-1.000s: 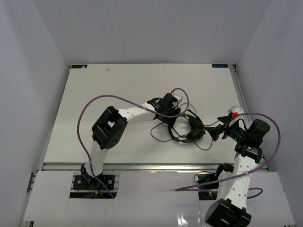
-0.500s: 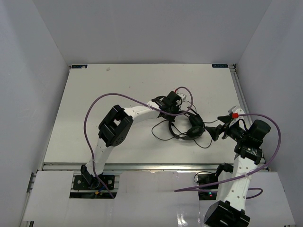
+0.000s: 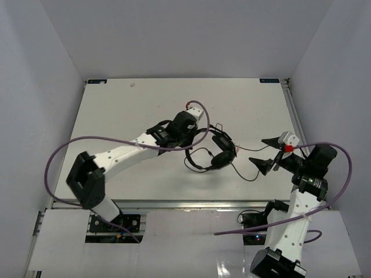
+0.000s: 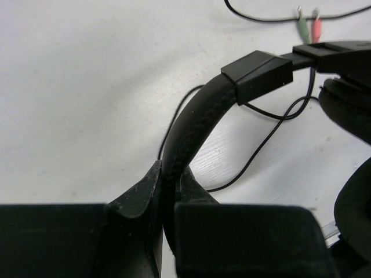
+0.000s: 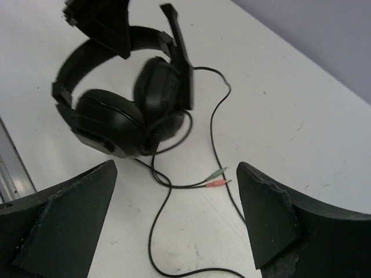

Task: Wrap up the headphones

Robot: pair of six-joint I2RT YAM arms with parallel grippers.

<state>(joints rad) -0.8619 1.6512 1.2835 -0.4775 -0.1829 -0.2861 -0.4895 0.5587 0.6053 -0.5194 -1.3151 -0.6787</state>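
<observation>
my left end effector (image 3: 201, 134) is clamped shut on the headband of the headphones (image 3: 218, 152). in the left wrist view my two fingers (image 4: 136, 200) press on either side of the padded band, and the headphones (image 4: 200, 119) arch up and to the right from that pinch to a square black slider block. part of a padded ear cup shows at the right edge of that view. the headphones sit a little right of the middle of the tabletop (image 3: 127, 110), between my two end effectors, with the ear cups on the right side of the band. i cannot tell whether the cups rest on the surface or hang just above it.

my right end effector (image 3: 268, 154) is spread wide and holds nothing. it points toward the headphones from the right, apart from them. in the right wrist view its fingertips (image 5: 101, 174) frame the headphones (image 5: 113, 124): both ear cups are close together and the band curves over them at the upper left, where my left end effector (image 5: 101, 26) grips it.

the thin black cable (image 5: 215, 130) trails loose from the cups across the tabletop in open loops toward my right side. it ends in two small plugs (image 5: 215, 178), one green and one pink, lying side by side on the surface between my right fingertips. the plugs (image 4: 307, 24) also show at the top of the left wrist view.
</observation>
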